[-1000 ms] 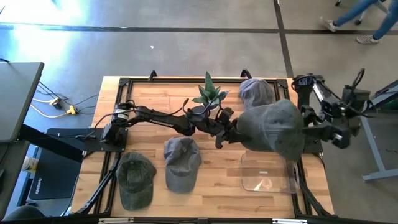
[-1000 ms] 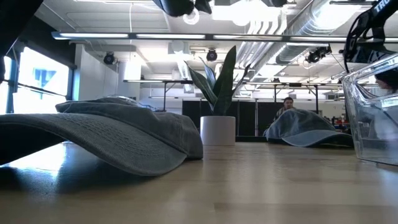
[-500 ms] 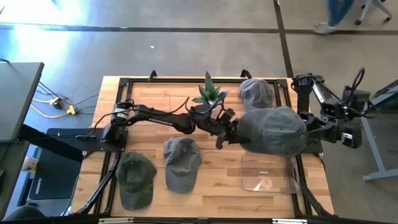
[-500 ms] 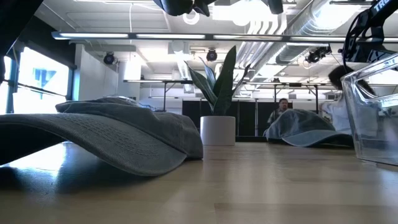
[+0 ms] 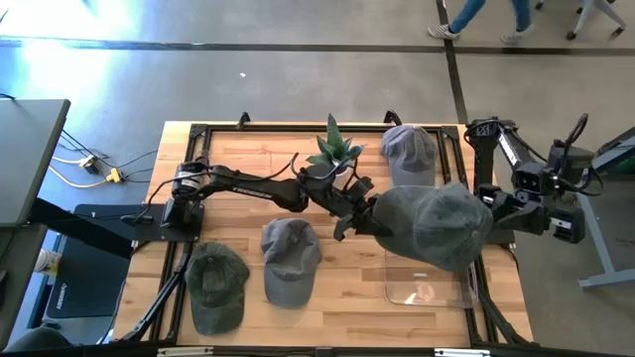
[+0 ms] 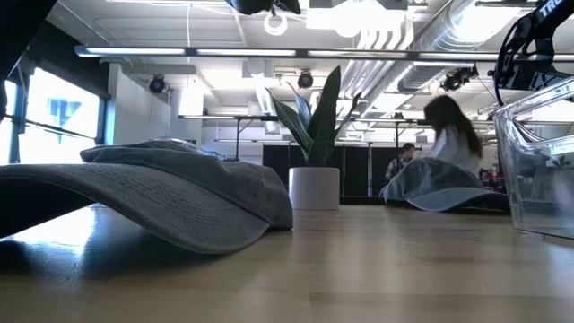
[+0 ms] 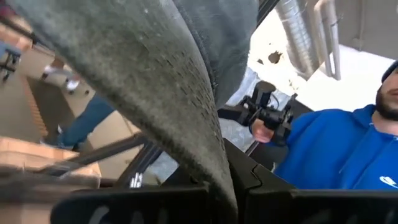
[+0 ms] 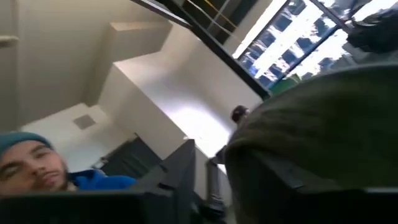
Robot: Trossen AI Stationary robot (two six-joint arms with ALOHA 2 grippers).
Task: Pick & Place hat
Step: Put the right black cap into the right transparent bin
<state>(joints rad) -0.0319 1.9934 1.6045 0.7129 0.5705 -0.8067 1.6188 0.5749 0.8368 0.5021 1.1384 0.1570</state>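
The left arm is carrying the grey cap [image 5: 429, 226] over the clear bin [image 5: 427, 280] at four o'clock; left gripper [image 5: 359, 218] pinching its brim, right gripper [image 5: 493, 210] partly open at the opposite edge. Lowering and releasing should follow.

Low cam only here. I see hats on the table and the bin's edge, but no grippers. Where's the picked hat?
Observer: In the air between the arms. The high view shows the hat above the bin's far edge.
Operator: Who has it?
Observer: The left gripper is shut on its brim, as the left wrist view shows.
Operator: And the right one?
Observer: The right gripper is at the hat's opposite edge. I can't tell whether it holds.
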